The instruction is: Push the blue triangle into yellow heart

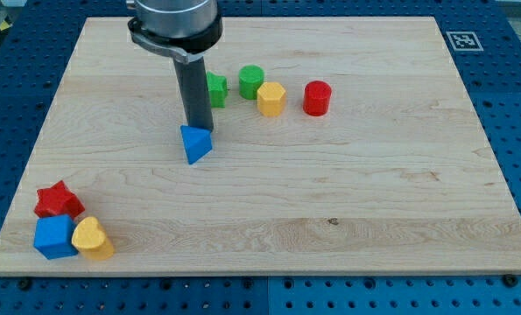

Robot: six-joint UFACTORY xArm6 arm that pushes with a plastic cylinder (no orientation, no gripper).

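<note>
1. One blue triangle [196, 143] lies left of the board's [348, 192] centre, our tip [199, 129] touching its top edge.
2. We have no jaws; the rod holds nothing.
3. Yellow heart [93, 238] sits bottom left, touching the blue cube [54, 237].

On the table [348, 210], the blue triangle [196, 143] lies left of the middle, with my tip [199, 129] just at its top edge, seemingly touching it, though the rod hides the meeting point. Toward the view's top, a row runs left to right: green block [216, 89] partly behind the rod, green cylinder [251, 81], yellow hexagon [271, 99] and red cylinder [317, 98] a little apart. In the bottom-left corner, well apart from the triangle, the red star [58, 200] sits above the blue cube [54, 237], with the yellow heart [92, 238] touching the cube's right side.
</note>
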